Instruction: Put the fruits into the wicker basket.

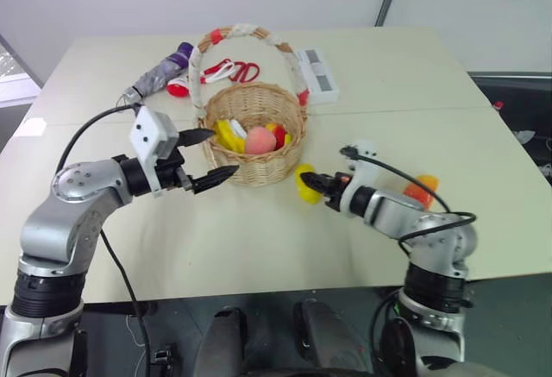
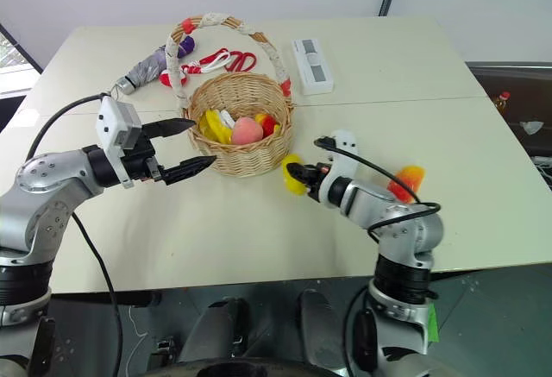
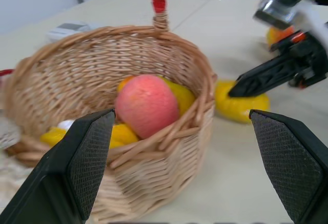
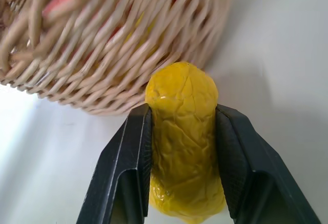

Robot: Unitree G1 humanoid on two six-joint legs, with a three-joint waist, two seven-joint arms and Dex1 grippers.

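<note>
Our right gripper (image 1: 317,185) has its jaws closed on the lemon (image 4: 184,137), long axis along the jaws, just beside the wicker basket (image 1: 259,105) on the surface. Our left gripper (image 1: 210,156) hangs wide open and empty beside the basket.

Left gripper (image 3: 187,157) stood wide open before the wicker basket (image 3: 169,131) — pink peach (image 3: 147,105) inside. Beyond the rim, the right gripper (image 3: 241,88) touched the lemon (image 3: 241,106).
</note>
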